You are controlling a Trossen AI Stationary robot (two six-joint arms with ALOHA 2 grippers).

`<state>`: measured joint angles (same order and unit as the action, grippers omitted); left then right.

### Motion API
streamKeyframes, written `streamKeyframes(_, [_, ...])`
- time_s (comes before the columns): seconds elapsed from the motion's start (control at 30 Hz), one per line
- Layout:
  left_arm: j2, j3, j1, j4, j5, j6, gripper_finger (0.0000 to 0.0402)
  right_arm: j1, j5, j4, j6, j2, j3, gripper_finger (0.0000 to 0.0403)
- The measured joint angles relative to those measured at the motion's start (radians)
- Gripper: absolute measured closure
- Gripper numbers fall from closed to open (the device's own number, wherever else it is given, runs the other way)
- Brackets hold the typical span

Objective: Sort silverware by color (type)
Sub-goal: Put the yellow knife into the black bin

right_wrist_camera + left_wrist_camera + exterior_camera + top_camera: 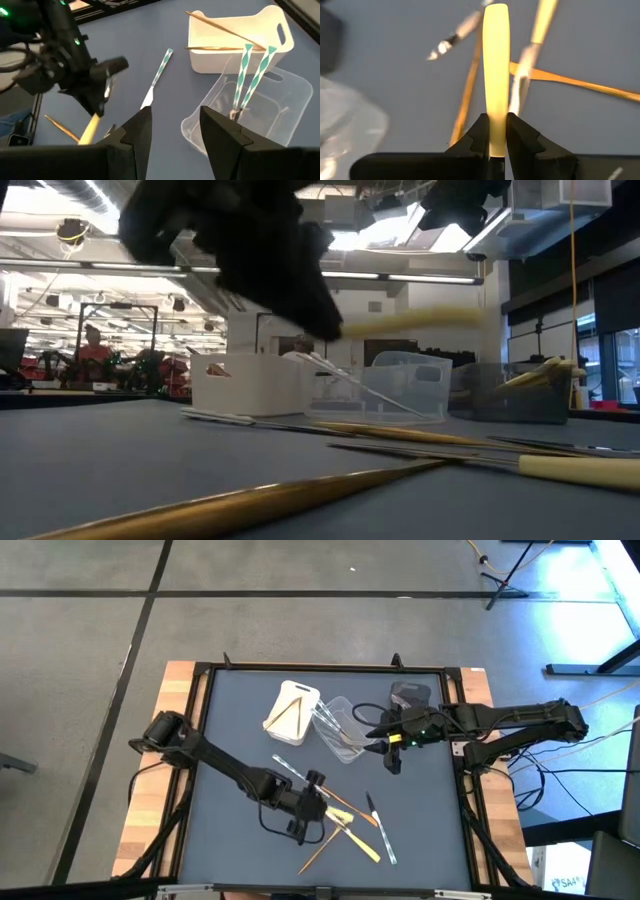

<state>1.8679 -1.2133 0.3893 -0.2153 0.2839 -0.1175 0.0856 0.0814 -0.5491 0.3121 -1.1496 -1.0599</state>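
My left gripper is near the table's front middle, shut on a yellow utensil. The low view shows the utensil in the air. Below it, several wood-like and yellow pieces lie crossed on the grey mat, with a striped-handled piece beside them. My right gripper hangs open over the clear tub, which holds teal-striped pieces. The white tub holds wood-like pieces. My left gripper pinches the yellow utensil between its two fingers at one end. The rest sticks out forward in line with the fingers, its rounded end farthest away. The fingers slant down from the table's left. The utensil is lifted clear of the table, roughly level.
A dark grey tub stands at the back right, beside the clear tub. A knife-like piece lies right of the pile. There is bare mat at the front left. The room shows behind.
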Motion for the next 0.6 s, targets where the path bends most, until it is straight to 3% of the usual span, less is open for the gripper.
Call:
streamKeyframes(0.3, [-0.112,0.000,-0.070,-0.040,0.175,-0.194,0.0363,0.000,-0.123,0.015,0.051,0.000,0.000,0.0249])
streamKeyframes(0.6, [-0.150,0.000,-0.145,-0.035,0.254,-0.443,0.0362,-0.001,-0.142,0.035,0.184,-0.001,0.000,0.0249])
